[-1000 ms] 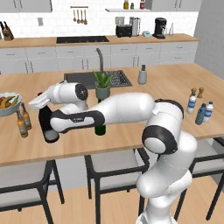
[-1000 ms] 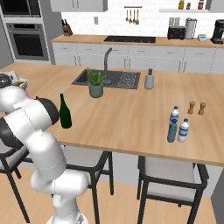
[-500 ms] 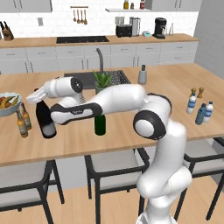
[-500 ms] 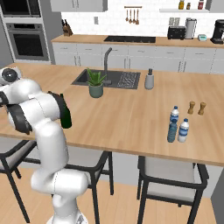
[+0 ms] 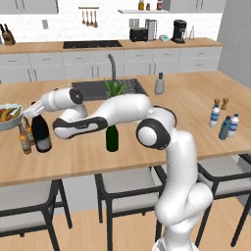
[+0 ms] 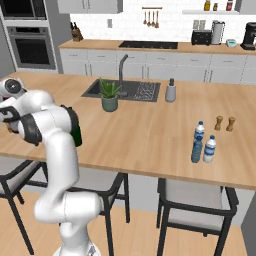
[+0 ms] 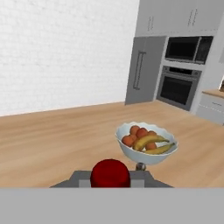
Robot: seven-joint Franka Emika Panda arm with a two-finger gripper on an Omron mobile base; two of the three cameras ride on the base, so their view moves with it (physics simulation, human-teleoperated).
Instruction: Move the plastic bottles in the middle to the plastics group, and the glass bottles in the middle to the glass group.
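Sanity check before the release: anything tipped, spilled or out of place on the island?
Nothing stands out. The black wine bottle stands upright beside the amber bottles, its red top in the shut gripper. The green wine bottle stands upright mid-counter. The water bottles and fruit bowl look undisturbed.

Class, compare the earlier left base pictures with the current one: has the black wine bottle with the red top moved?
Yes. The black wine bottle has shifted left along the counter, away from the green bottle, and now stands beside the amber bottles.
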